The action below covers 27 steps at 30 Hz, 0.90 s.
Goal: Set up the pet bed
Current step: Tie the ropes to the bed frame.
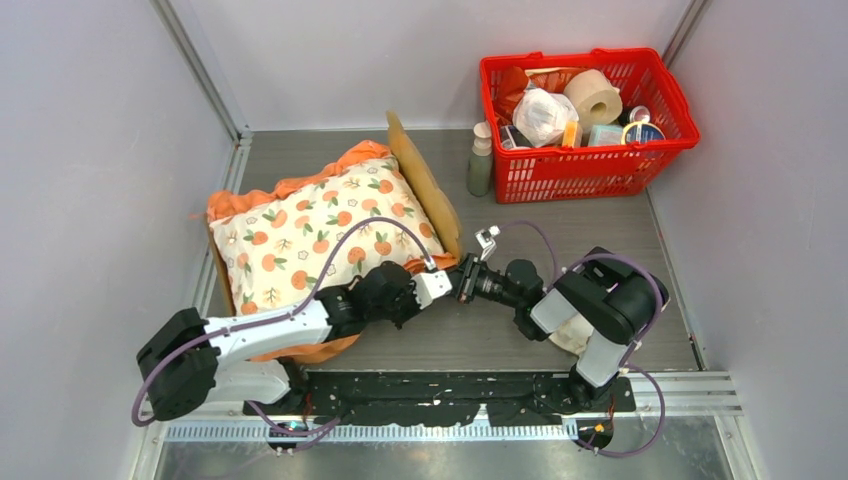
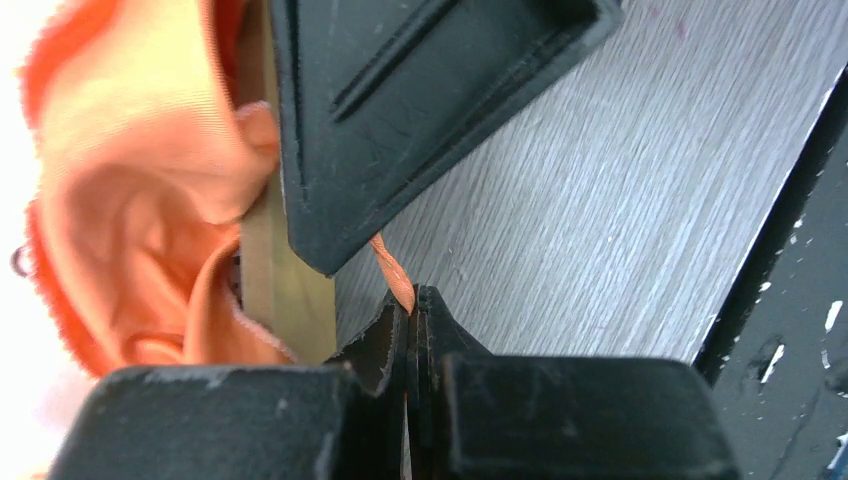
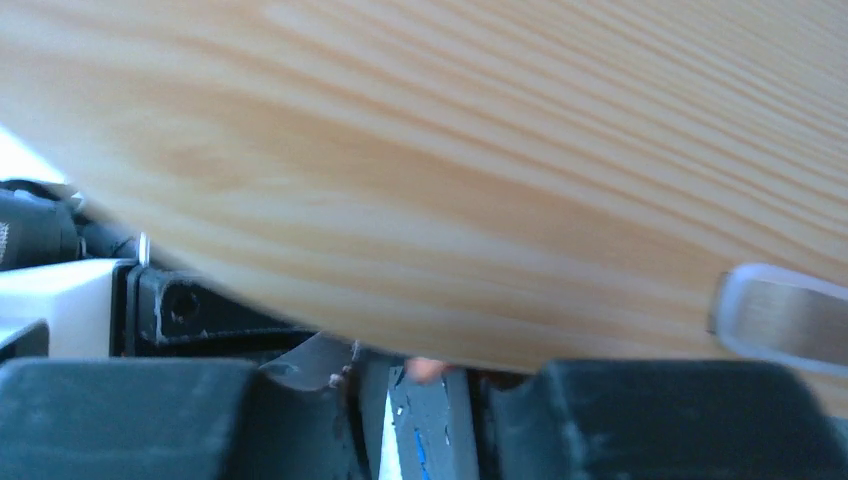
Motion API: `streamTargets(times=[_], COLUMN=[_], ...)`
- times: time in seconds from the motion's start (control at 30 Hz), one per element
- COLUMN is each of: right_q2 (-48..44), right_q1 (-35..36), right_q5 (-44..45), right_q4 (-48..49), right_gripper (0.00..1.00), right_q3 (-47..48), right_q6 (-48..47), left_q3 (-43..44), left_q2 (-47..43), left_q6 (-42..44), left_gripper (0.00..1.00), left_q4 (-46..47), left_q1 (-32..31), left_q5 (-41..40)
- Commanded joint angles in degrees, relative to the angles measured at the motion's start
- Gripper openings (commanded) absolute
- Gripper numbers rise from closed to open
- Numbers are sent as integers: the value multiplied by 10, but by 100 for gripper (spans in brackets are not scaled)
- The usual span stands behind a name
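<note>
The pet bed stands at the left with its light-wood headboard [image 1: 425, 185] upright; its wood [image 3: 450, 170] fills the right wrist view, and one edge [image 2: 285, 300] shows in the left wrist view. A cream orange-print cushion [image 1: 320, 235] lies on it. My left gripper [image 1: 452, 284] is at the bed's near right corner, and its jaws [image 2: 415, 295] are shut on a thin strip of the cushion's orange ruffle [image 2: 393, 272]. My right gripper [image 1: 472, 278] meets it from the right. Its jaws [image 3: 420, 365] stand slightly apart against the wood, with a speck of orange at the gap.
A red basket [image 1: 585, 165] full of household items stands at the back right, with a green bottle [image 1: 481, 160] beside it. A pale frilled pillow [image 1: 572, 335] lies under the right arm. Enclosure walls close in on both sides.
</note>
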Motion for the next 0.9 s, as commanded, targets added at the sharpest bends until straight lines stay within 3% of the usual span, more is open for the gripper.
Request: streamTargets(times=[0.0,0.03,0.1,0.33,0.5,0.6,0.7,0.77,0.87], right_q2=[-35,-36,-46,-112,-158,-226,-310,-384,-465], right_q1=[-1,-1,0,0,0,0,5,9,14], right_q5=[20,37,61,153,196,194,211,252,325], right_q4=[133,132,133,128,80,7,-162,-310,-402], right_gripper=[41,50,54,57,56,54,53,53,55], right_q3=[-21,-30,-58,-146,-159,-147,-134,-106,-96], right_q6=[9,17,19,47,44,-12,-106,-177,-274], left_q3=[-11,-11,-10,-24,-31,-27,-30,-32,-37], left_q2=[-56,-61,-67,-94,-111,-114,-123,-129,-137], left_q6=[-43,-51,-61,-73,-73,-74,-75,-79,-84], left_gripper=[0,0,0,0,0,0,0,0,0], left_q4=[47,47,47,48,47,38,36,37,45], left_q1=[9,12,13,14,14,14,14,14,15], left_q5=[8,10,5,4,4,4,-1,1,8])
